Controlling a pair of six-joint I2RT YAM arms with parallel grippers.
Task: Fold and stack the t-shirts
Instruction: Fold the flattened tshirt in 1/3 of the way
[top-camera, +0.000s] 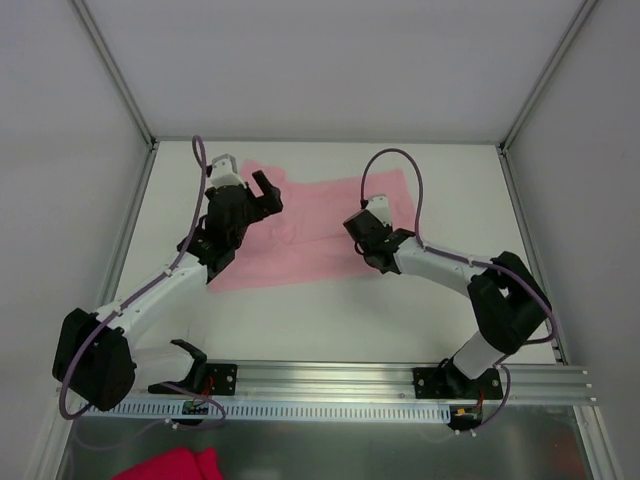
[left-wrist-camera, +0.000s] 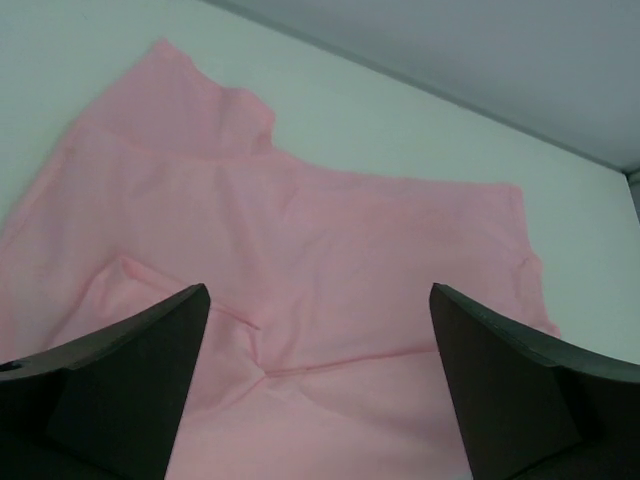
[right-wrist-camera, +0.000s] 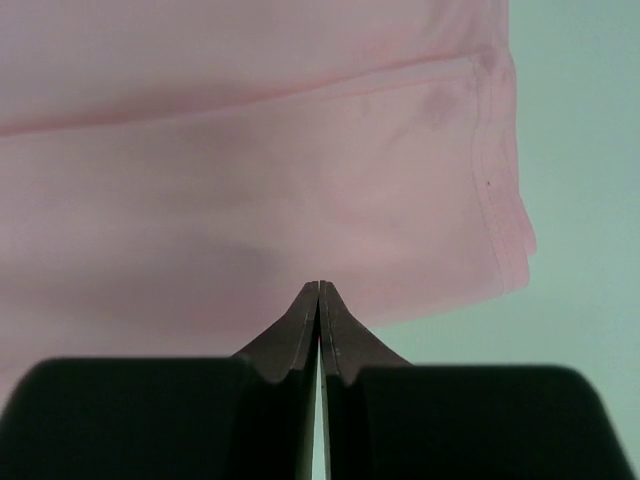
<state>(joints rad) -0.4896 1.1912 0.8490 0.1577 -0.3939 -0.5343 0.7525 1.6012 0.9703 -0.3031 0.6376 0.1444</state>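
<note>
The pale pink t-shirt (top-camera: 310, 235) lies spread on the white table, partly folded, with creases across its middle. My left gripper (top-camera: 262, 192) hovers over the shirt's left part, its jaws wide open with only cloth below. In the left wrist view the t-shirt (left-wrist-camera: 300, 220) fills the space under the left gripper (left-wrist-camera: 318, 292). My right gripper (top-camera: 358, 238) sits low over the shirt's right part, jaws shut. In the right wrist view the right gripper (right-wrist-camera: 319, 286) points at the t-shirt (right-wrist-camera: 250, 170) close to its hemmed edge, with nothing showing between the tips.
A deep magenta cloth (top-camera: 170, 465) lies below the near rail (top-camera: 400, 385), outside the table. White walls and metal frame posts (top-camera: 120, 75) enclose the table (top-camera: 330, 320) on three sides.
</note>
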